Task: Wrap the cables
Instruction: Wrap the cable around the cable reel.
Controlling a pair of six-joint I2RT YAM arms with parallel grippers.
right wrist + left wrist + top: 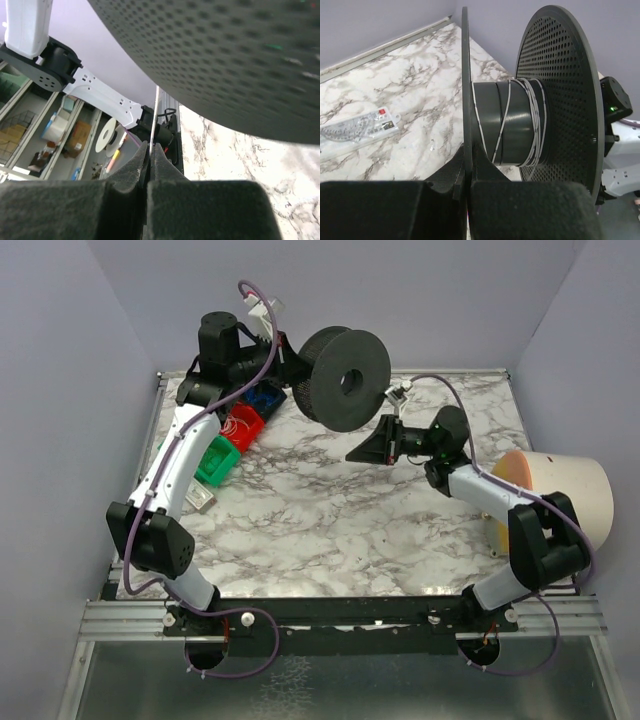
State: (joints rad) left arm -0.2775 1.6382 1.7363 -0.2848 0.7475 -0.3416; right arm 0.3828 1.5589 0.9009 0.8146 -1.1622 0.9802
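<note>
Left gripper (466, 176) right up close, jaws pinched together on the near flange of the spool (560, 100), holding it on edge in the air over the far end of the marble table (330, 520). A few loose, crossing turns of pale cable (536, 120) sit on the hub. Right gripper (150, 150) is clamped on the cable's free run beside the spool. Best play, I'd say: hold that run taut, feed it between the flanges, lay each turn beside the last — no more crossing.

Plain lilac walls (420, 290) stand behind the left pincer (288, 362) and on both sides. Below it lies a marble-patterned table (320, 520), evenly lit, edged in metal rail (130, 615).
</note>
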